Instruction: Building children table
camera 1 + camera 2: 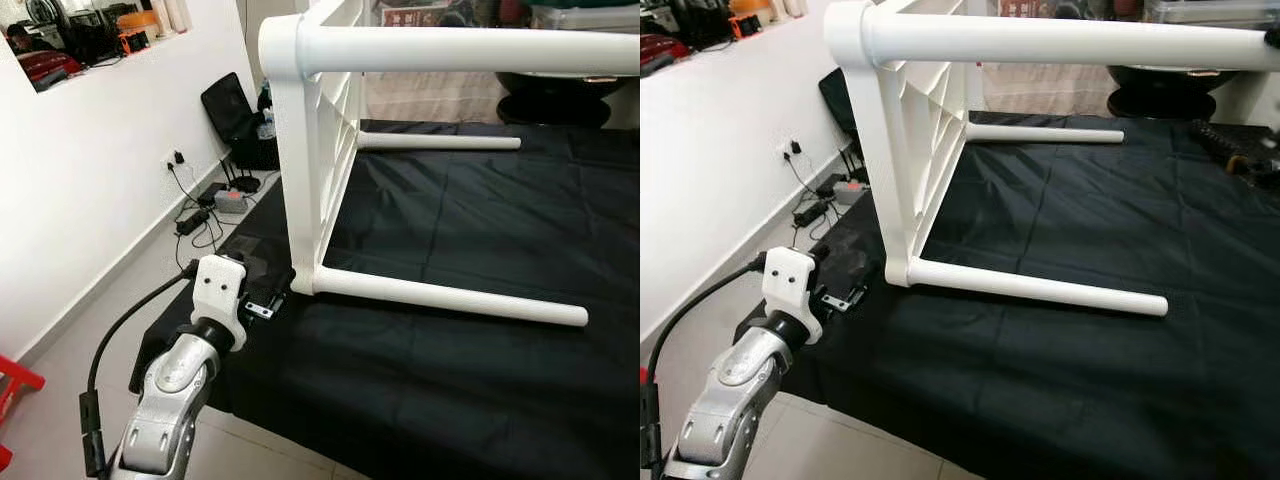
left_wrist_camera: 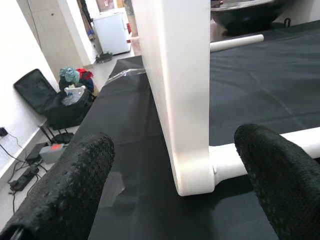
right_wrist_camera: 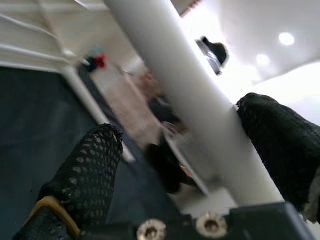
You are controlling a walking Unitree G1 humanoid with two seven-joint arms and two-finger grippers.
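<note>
Nearest item: left hand, on a silver arm, fingers spread, held just beside the bottom corner of the children table; nothing gripped. Left wrist view showed its two black fingers flanking that corner and the lowest leg.

Children table: white, tipped on its side on a black cloth, top panel upright, four legs fitted. Two legs lay along the cloth; one upper leg ran across above the panel's top corner.

Right hand: fingers set either side of a white leg, one finger touching it; whether they were clamped could not be told.

Risk, as judged: the table stood on one narrow edge; a sideways push at the corner could topple it or twist a leg.

Views compared: the head views gave most of the table, plus a power strip on the floor beyond it; the right wrist view alone showed the right hand's contact.
</note>
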